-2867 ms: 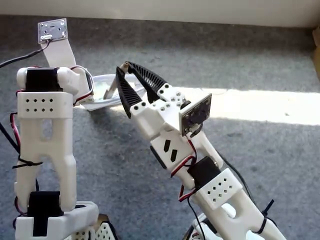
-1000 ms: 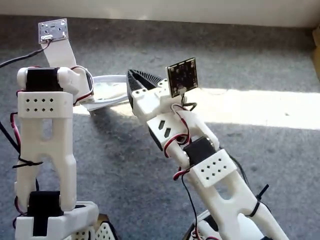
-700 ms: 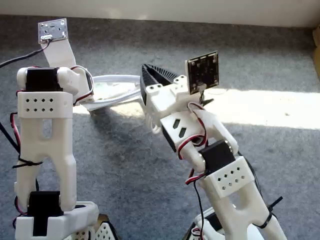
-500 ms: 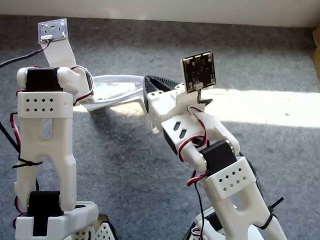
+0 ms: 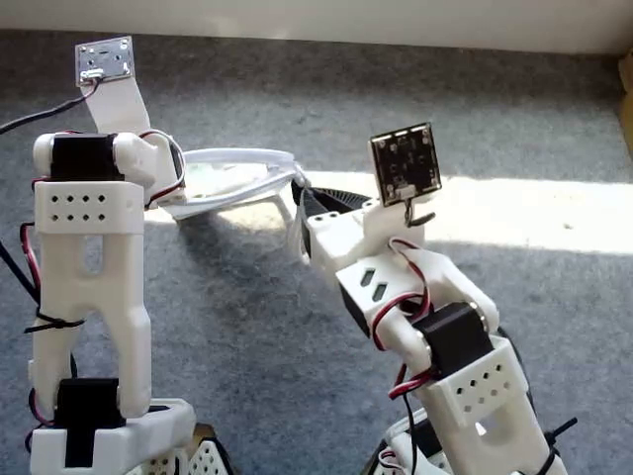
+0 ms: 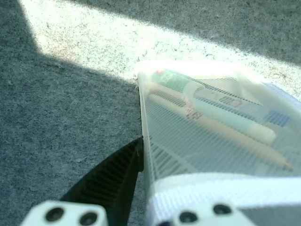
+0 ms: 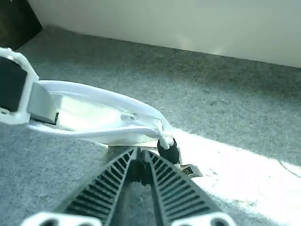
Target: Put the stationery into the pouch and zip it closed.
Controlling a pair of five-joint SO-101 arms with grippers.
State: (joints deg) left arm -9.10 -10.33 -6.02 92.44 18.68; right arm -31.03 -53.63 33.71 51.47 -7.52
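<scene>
Two arms on grey carpet (image 5: 514, 109), both working one pouch. High view: left arm (image 5: 89, 228) stands upright at frame left, and the white pouch (image 5: 232, 176) pokes out from behind its wrist toward centre. The right gripper (image 5: 303, 198) comes in from lower right and sits at the pouch's free end, at the edge of the sun patch (image 5: 514, 208). Reads as brace-and-pull: one end anchored so the other arm can run the zip. Left wrist view: left gripper (image 6: 141, 150) is clamped on the pouch's edge, black finger (image 6: 110, 176) on one side of the mesh and white jaw on the other. The stationery is already inside: a green-capped pen (image 6: 171, 80), a pale marker (image 6: 235, 123) and a pencil (image 6: 225, 136) lie side by side under the mesh. Right wrist view: the right jaws are together, tips just beside the zip pull (image 7: 168, 149) and not visibly around it; can't tell if they pinch anything. The slider (image 7: 163, 136) sits at the end away from the left gripper, and the two zip rims bow apart between them. So I judge the mouth open and the zip step not done. Risk: closed jaws skate off that small pull unless they open and reseat around it.
</scene>
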